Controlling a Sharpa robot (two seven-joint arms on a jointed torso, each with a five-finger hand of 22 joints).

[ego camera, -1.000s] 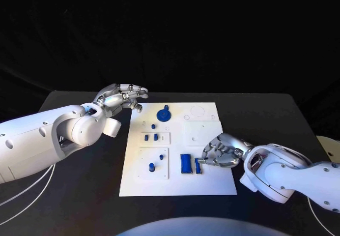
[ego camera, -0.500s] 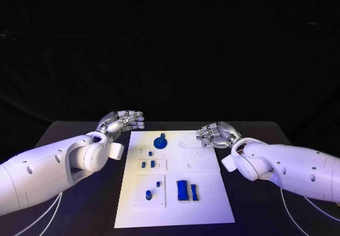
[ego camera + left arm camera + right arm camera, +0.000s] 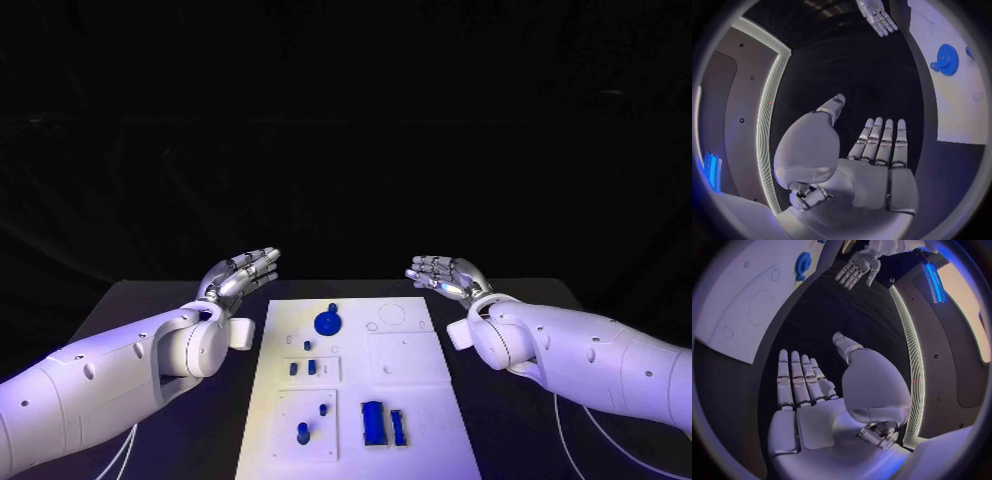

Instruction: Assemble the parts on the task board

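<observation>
Hands (image 3: 242,272) (image 3: 444,274) flanking task board (image 3: 361,400), empty.

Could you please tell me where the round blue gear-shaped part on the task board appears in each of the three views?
Head view: the blue gear part stands at the far end of the task board, between the two raised hands.
Left wrist view: the gear lies on the white board, beyond the left hand.
Right wrist view: it sits at the board's edge, beyond the right hand.
Shared landmark: the white board.
</observation>
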